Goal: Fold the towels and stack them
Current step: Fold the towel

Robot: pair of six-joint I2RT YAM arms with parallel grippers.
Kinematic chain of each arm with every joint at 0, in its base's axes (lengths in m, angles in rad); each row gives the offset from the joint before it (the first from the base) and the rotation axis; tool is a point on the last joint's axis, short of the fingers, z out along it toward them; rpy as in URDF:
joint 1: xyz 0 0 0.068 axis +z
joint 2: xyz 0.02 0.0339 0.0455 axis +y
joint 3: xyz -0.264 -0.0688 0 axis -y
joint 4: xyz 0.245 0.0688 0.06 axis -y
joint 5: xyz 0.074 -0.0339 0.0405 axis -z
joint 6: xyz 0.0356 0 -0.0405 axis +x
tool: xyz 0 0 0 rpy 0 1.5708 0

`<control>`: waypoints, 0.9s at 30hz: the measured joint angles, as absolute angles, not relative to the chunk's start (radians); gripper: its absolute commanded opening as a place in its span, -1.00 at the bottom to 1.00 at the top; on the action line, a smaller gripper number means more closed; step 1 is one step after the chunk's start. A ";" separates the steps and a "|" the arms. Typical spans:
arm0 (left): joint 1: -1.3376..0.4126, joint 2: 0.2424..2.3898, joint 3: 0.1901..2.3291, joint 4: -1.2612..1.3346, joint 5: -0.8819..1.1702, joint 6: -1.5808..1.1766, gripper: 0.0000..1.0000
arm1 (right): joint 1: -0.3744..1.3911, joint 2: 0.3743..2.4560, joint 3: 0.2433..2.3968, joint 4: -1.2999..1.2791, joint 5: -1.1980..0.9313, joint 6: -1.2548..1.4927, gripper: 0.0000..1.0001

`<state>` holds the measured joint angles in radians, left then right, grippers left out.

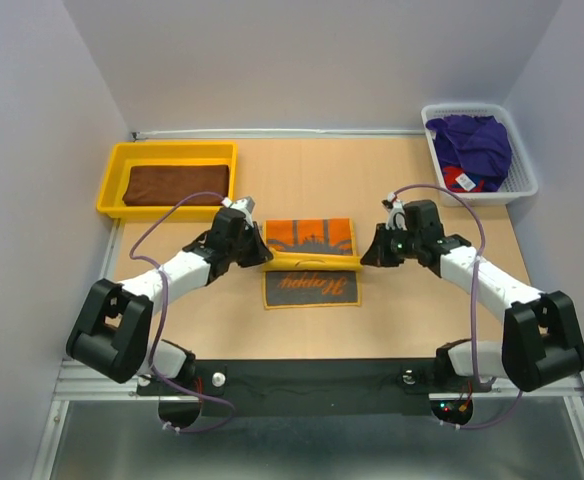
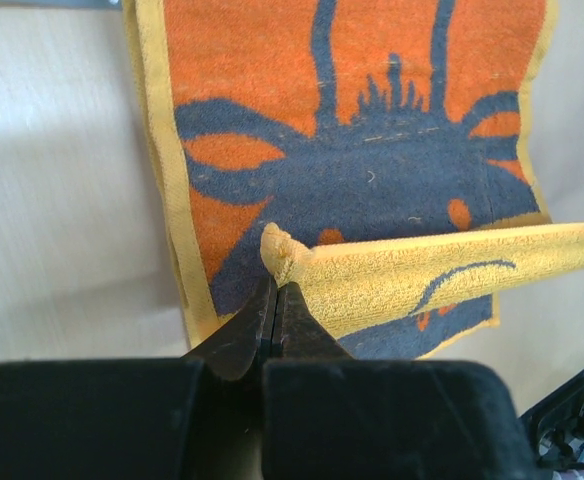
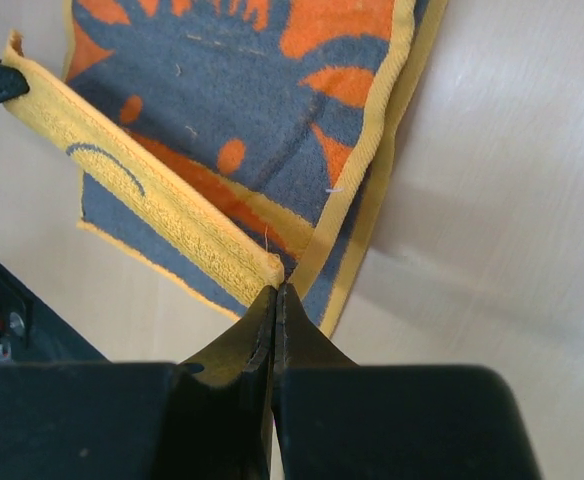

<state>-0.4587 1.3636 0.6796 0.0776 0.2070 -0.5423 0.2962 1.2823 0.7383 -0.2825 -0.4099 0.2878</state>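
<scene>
The orange towel [image 1: 309, 238] with dark print and yellow border lies at the table's middle, its near part lifted off the table. My left gripper [image 1: 263, 259] is shut on its left corner [image 2: 280, 262]. My right gripper [image 1: 364, 260] is shut on its right corner [image 3: 272, 274]. The yellow edge [image 1: 312, 263] stretches taut between them above the cloth. A folded dark brown towel [image 1: 177, 184] lies in the yellow tray [image 1: 114, 172]. A purple towel [image 1: 470, 143] and a red one with teal [image 1: 463, 181] lie crumpled in the white mesh basket [image 1: 523, 172].
The tray stands at the back left and the basket at the back right. The black base rail [image 1: 302, 385] runs along the near edge. Grey walls close in the left, right and back.
</scene>
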 measured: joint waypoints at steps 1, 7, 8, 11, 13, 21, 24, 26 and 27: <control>-0.459 1.364 0.672 0.078 0.205 -0.550 -1.00 | 0.297 1.291 0.733 -0.284 -0.414 0.299 -0.97; -0.465 1.364 0.633 0.069 0.185 -0.575 -0.60 | 0.301 1.346 0.701 -0.291 -0.421 0.336 -0.25; -0.461 1.362 0.627 0.062 0.173 -0.580 -0.36 | 0.301 1.349 0.697 -0.299 -0.410 0.335 -0.12; -0.451 1.347 0.604 0.043 0.147 -0.591 0.40 | 0.293 1.353 0.678 -0.316 -0.405 0.339 0.35; -0.453 1.311 0.589 0.023 0.146 -0.603 0.80 | 0.296 1.349 0.675 -0.327 -0.412 0.336 0.43; -0.492 1.022 0.571 -0.025 0.149 -0.649 0.79 | 0.381 1.248 0.725 -0.352 -0.421 0.297 0.40; -0.493 0.991 0.571 -0.033 0.120 -0.663 0.69 | 0.436 1.275 0.766 -0.349 -0.401 0.273 0.36; -0.493 1.003 0.571 -0.043 0.099 -0.674 0.62 | 0.477 1.306 0.786 -0.348 -0.387 0.263 0.34; -0.493 1.011 0.571 -0.047 0.094 -0.679 0.60 | 0.494 1.326 0.795 -0.348 -0.377 0.258 0.32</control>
